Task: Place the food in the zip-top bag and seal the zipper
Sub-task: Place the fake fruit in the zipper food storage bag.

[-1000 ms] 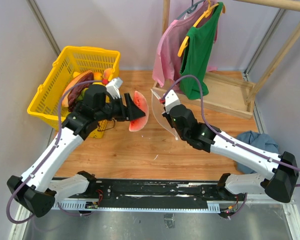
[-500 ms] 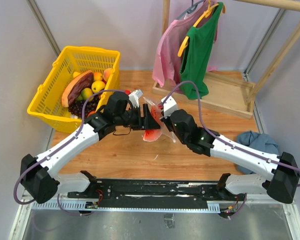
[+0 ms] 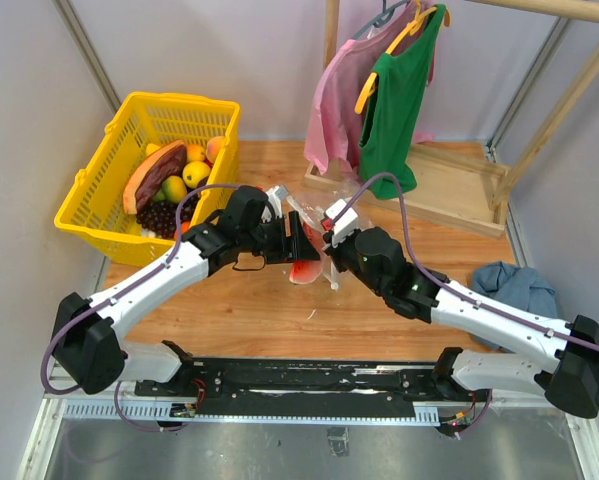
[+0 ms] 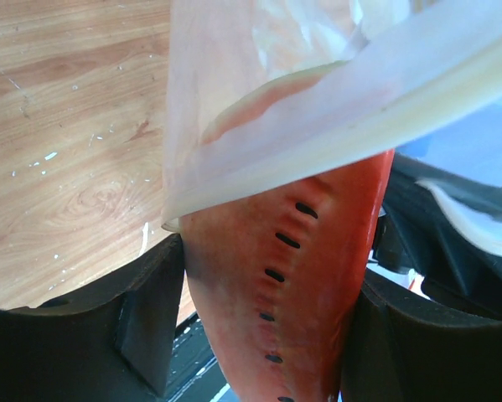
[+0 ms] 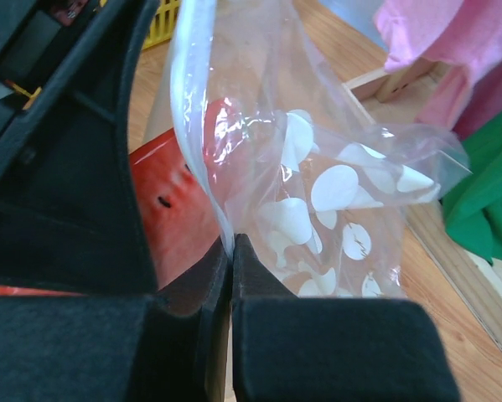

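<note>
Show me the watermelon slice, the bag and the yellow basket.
watermelon slice (image 4: pixel 292 276), left wrist view, red seeded face.
bag (image 5: pixel 334 188), right wrist view, spotted wall.
basket (image 3: pixel 184 99), top external view, far rim.

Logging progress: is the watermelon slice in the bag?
Partly, it seems: the tip of the slice shows through the bag; the rest sticks out, clamped in the left gripper. The right gripper pinches the bag's edge.

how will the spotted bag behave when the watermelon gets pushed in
Probably floppy: the zip-top bag crumples where the right end effector pinches it. Likely slippery, given its glossy film. It may buckle as the watermelon slice presses in.
</note>
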Robot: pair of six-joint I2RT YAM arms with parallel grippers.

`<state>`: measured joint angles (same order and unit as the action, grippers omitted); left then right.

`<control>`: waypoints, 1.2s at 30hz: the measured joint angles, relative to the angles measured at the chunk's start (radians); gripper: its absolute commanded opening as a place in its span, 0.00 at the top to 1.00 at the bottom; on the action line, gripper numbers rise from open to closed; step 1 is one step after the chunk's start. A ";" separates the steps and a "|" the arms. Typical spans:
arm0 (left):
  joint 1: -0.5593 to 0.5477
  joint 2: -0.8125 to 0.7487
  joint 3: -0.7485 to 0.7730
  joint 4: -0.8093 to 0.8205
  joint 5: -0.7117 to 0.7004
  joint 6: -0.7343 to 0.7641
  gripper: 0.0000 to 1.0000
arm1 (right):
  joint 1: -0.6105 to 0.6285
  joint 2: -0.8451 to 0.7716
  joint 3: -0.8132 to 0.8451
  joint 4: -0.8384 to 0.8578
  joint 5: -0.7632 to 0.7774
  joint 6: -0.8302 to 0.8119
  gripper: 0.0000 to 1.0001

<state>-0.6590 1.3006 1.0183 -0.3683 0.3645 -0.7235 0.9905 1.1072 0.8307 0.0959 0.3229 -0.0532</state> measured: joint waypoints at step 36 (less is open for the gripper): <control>0.000 -0.071 0.019 -0.040 -0.076 0.068 0.81 | -0.002 -0.016 0.001 -0.069 -0.124 -0.004 0.99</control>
<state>-0.6590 1.2301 1.0370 -0.4084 0.2886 -0.6556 0.9890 1.0908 0.8318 0.0265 0.1989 -0.0570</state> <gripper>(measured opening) 0.653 0.015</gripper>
